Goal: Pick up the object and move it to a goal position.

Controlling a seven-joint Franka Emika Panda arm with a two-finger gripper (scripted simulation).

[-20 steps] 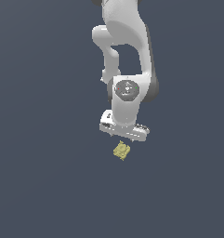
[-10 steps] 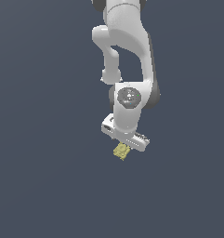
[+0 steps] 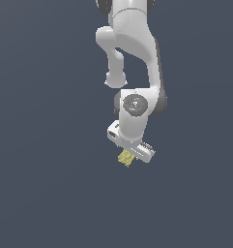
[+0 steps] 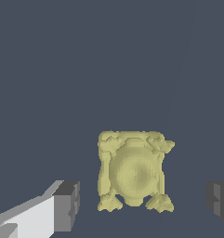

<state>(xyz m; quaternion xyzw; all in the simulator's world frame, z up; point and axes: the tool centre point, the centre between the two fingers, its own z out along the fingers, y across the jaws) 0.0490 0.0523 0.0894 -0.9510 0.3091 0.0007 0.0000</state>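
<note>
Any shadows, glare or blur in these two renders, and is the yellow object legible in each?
Exterior view: flat, even light, no cast shadows or glare, sharp; the yellow object is tiny and partly hidden under the gripper. Wrist view: equally shadowless on the plain dark ground, no blur; the object is large, its bumpy top readable, between the two dark finger pads, which are cut off by the frame edges.

The object (image 4: 133, 171) lies between the jaws, touching neither.

a: any text, labels or numbers to read here?
b: none. nothing legible on the white arm (image 3: 132, 72), and the pale-yellow object (image 4: 133, 171) carries no writing either.
</note>
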